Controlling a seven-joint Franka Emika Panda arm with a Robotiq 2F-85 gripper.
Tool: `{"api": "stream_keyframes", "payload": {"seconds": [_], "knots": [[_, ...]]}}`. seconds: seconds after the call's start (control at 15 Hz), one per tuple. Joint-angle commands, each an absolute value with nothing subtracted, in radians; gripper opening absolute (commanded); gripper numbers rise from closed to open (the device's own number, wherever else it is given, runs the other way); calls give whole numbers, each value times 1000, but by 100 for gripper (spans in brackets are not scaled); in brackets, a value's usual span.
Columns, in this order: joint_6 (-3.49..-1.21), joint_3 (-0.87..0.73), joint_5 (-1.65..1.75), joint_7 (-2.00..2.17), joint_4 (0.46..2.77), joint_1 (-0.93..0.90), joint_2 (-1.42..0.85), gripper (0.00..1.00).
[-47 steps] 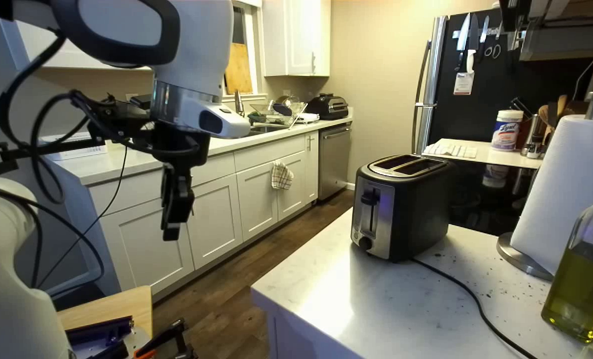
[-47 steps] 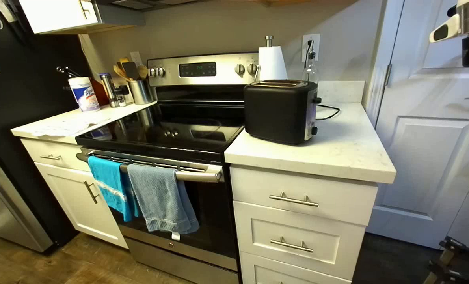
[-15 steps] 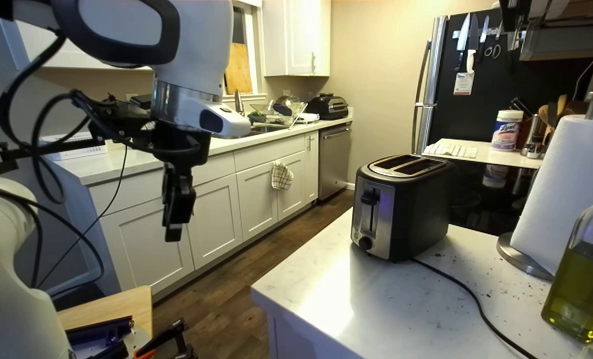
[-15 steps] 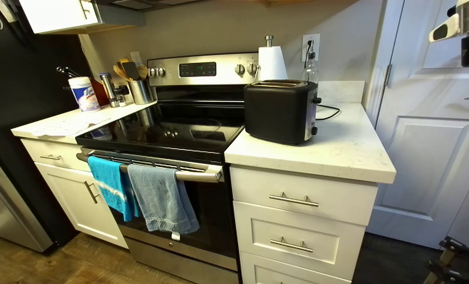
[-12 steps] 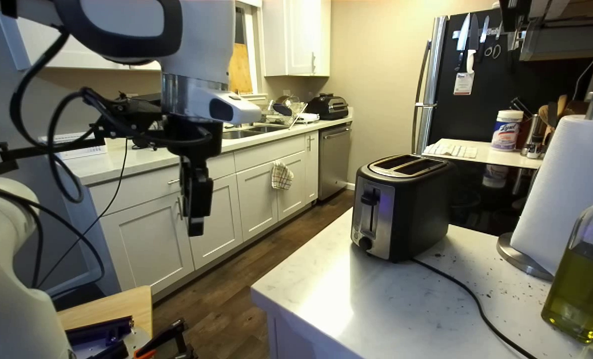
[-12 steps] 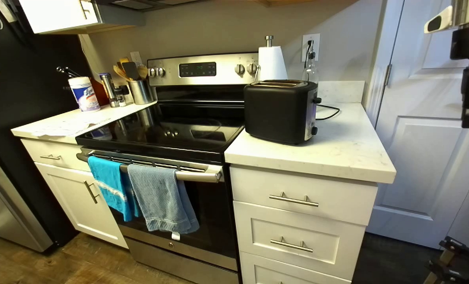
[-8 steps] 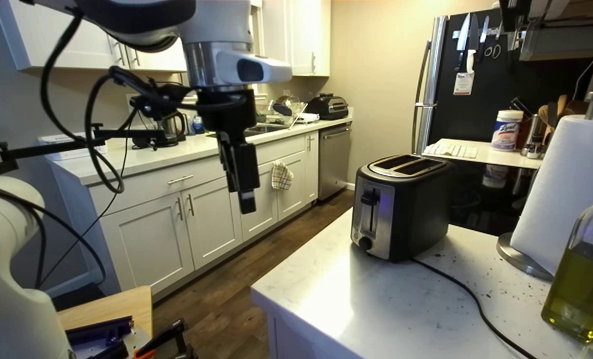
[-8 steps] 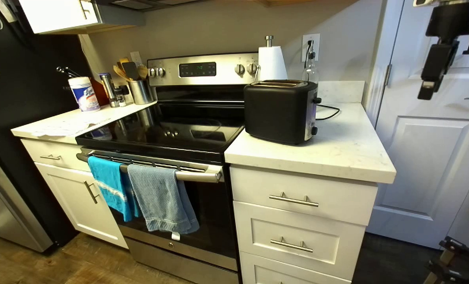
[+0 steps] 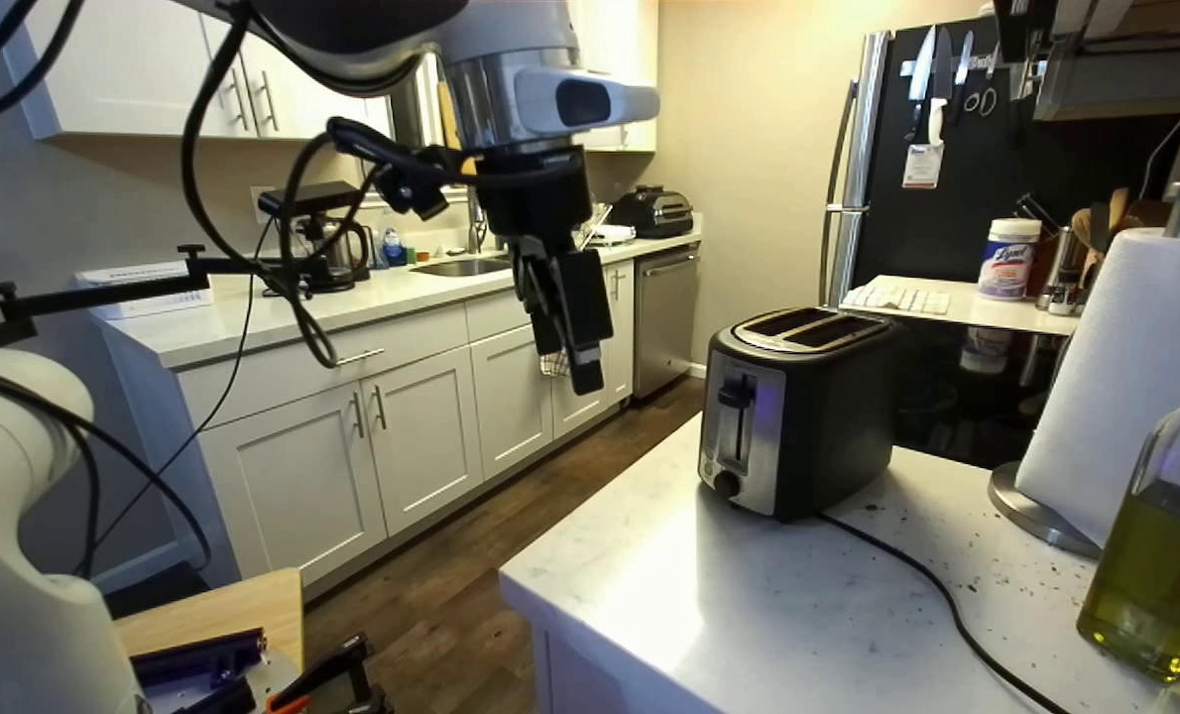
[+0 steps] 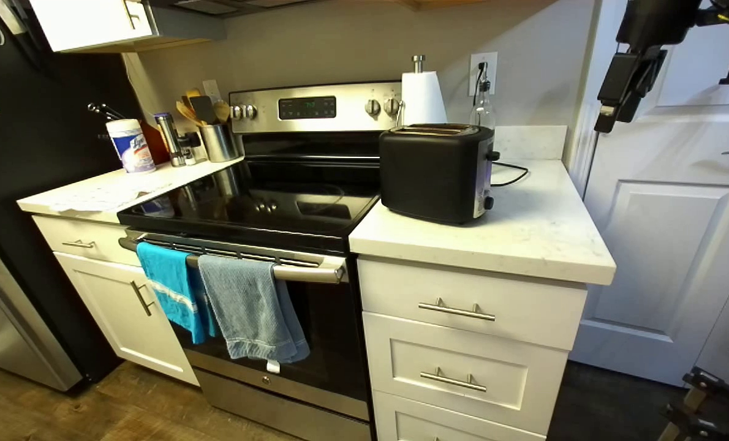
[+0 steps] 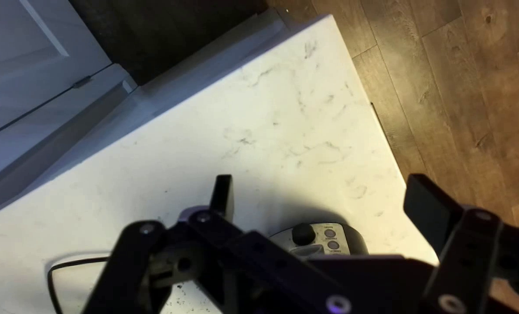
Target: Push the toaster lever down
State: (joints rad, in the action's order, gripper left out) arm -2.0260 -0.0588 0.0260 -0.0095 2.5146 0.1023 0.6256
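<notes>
On the white counter (image 9: 640,595) stands a black toaster (image 9: 838,426) with a silver front panel. Its black lever (image 9: 737,394) sits high in the slot, above a round knob (image 9: 727,484). My gripper (image 9: 575,375) hangs tilted in the air in front of that panel, apart from it and at about the lever's height in this exterior view. In an exterior view the lever (image 10: 493,156) juts out toward my gripper (image 10: 612,119). The wrist view has the gripper (image 11: 320,192) wide open, nothing between its fingers; the toaster (image 11: 356,242) is partly hidden behind the gripper's body.
A paper towel roll (image 9: 1096,397) and an oil bottle (image 9: 1160,565) stand beside the toaster. Its cord (image 9: 947,600) runs over the counter. Behind it lies the black stovetop (image 10: 279,196). A wooden board (image 9: 223,610) with clamps is near the arm's base.
The arm has swung toward the toaster, and the gripper has risen a little and become tilted. Toaster and lever look the same as before.
</notes>
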Motion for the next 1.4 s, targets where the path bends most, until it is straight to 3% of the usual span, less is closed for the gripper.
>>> {"api": "stream_keyframes", "payload": {"seconds": [0.0,0.4,1.13,1.2,1.33], "knots": [[-2024,-64,29,-7,2509,97,618,100],[-2047,-62,38,-1,2507,103,606,100],[-2467,-84,25,-37,2417,88,341,100],[-2488,-87,18,-44,2400,83,315,75],[-2499,-88,10,-48,2356,76,264,67]]}}
